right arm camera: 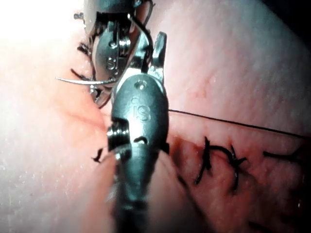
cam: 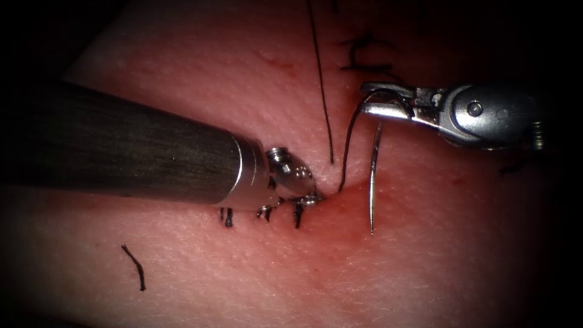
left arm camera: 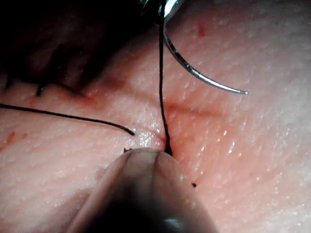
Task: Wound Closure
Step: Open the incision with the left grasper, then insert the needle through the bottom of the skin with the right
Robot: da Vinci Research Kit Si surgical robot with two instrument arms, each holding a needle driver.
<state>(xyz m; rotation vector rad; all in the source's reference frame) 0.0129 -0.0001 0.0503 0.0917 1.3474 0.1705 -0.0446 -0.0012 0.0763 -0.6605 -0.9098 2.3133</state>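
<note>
My right tool point(cam: 364, 98) hovers over the tissue point(cam: 425, 255) with its jaws parted and the black thread point(cam: 347, 146) looped at them close to the needle. The curved needle point(cam: 372, 182) hangs under those jaws, free of the tissue, its point just above the surface to the right of the stitch site; I also see this needle point(left arm camera: 194, 73) from the left wrist. From the jaws the thread point(left arm camera: 161, 87) drops to where it comes out of the tissue. My left tool point(cam: 314, 196) presses its closed tip point(left arm camera: 154, 158) on the tissue right beside that spot, holding nothing I can make out.
A loose thread strand point(cam: 322, 79) lies on the tissue, its free end near the stitch site. Tied stitches point(cam: 364, 54) sit further back and short knot ends point(cam: 297, 212) under the left shaft. A cut thread piece point(cam: 135, 267) lies front left. Red fluid stains the stitch site.
</note>
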